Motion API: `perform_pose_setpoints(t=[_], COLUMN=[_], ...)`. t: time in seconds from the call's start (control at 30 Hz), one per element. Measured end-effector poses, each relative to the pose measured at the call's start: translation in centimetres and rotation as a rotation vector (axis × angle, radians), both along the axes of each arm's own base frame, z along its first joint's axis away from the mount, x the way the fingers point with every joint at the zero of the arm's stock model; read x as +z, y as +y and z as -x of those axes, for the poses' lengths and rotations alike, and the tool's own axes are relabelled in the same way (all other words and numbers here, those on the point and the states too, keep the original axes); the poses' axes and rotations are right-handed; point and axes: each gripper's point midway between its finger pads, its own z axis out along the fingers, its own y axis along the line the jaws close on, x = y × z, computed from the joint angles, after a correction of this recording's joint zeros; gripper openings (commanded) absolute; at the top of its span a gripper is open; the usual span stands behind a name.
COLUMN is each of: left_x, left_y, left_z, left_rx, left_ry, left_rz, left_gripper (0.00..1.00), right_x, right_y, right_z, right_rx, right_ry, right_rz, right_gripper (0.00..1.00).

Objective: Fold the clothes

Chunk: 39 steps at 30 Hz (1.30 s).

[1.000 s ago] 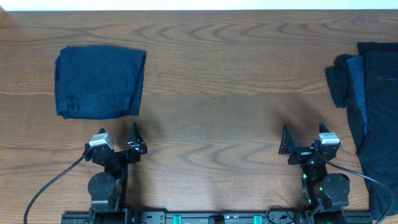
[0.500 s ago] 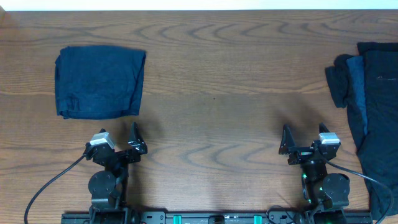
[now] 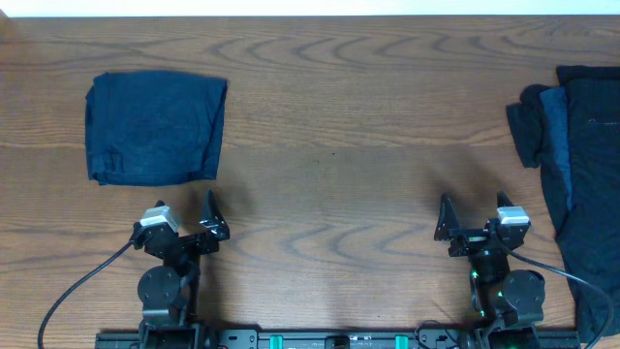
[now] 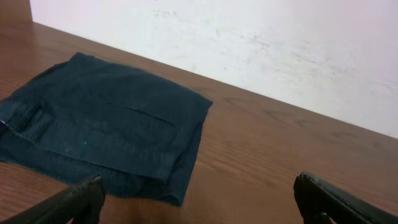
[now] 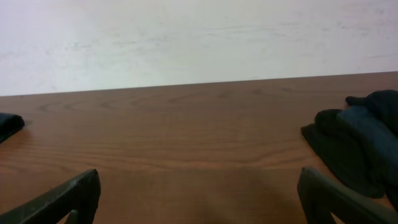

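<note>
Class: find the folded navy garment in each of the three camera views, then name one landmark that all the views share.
Overhead: the folded garment lies at the upper left, flat on the table.
Left wrist: the folded garment fills the left half of the picture.
Right wrist: only a dark corner shows at the far left edge, probably the folded garment.
Shared landmark: the table's far edge where it meets the white wall.

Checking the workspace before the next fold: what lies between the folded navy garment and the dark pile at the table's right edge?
Only bare wooden table lies between the folded garment and the rumpled pile, as the overhead view shows.
</note>
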Motion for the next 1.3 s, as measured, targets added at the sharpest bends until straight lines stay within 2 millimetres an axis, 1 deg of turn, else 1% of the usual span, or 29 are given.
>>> perform_pose_setpoints(t=[0.13, 0.4, 0.53, 1.3], left_x=[-0.2, -1.7, -2.2, -2.2], left_y=[0.0, 0.0, 0.0, 0.0], left_z=[0.0, -0.2, -0.2, -0.2], left_rx=[0.000, 0.000, 0.000, 0.000], left_ry=[0.007, 0.076, 0.096, 0.099], left_rz=[0.000, 0.000, 0.000, 0.000], left_gripper=[0.98, 0.98, 0.98, 0.98], right_x=[0.0, 0.0, 0.0, 0.0], right_y=[0.0, 0.0, 0.0, 0.0], right_z=[0.0, 0.0, 0.0, 0.0], right_rx=[0.000, 0.000, 0.000, 0.000], right_ry=[0.000, 0.000, 0.000, 0.000], right_rz=[0.000, 0.000, 0.000, 0.000], right_gripper=[0.99, 0.99, 0.99, 0.99])
